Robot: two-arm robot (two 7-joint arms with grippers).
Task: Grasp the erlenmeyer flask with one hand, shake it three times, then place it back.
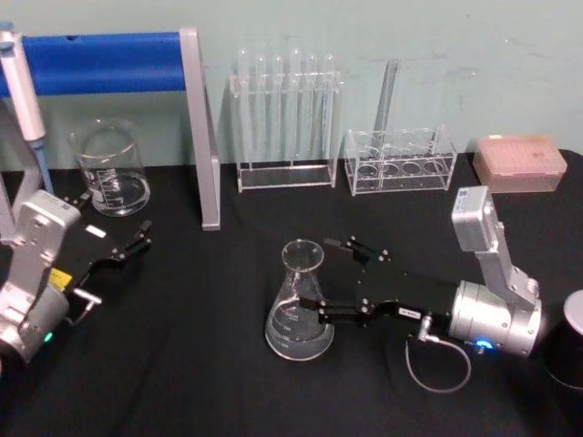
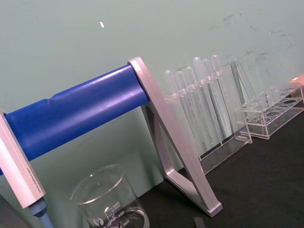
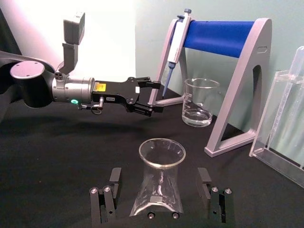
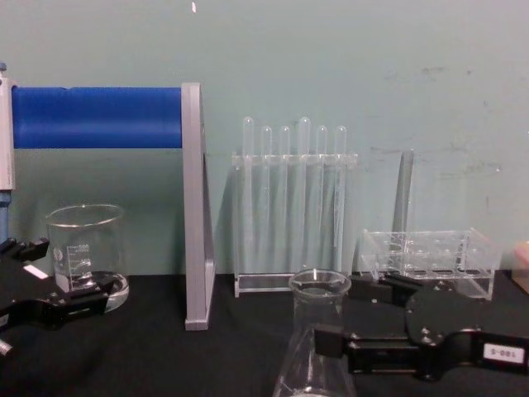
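The right end effector (image 1: pixel 322 276), released, straddles the erlenmeyer flask (image 1: pixel 296 314), which stands upright on the black desk (image 1: pixel 209 355). The left end effector (image 3: pixel 154 98), also released, hovers near the beaker (image 1: pixel 111 173), before a pale green wall (image 1: pixel 455 55).

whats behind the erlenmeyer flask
From the chest view, a clear rack of test tubes stands behind the erlenmeyer flask; the flask's rim covers the rack's lower right corner. The open right gripper straddles the flask. Left gripper idles near the beaker.
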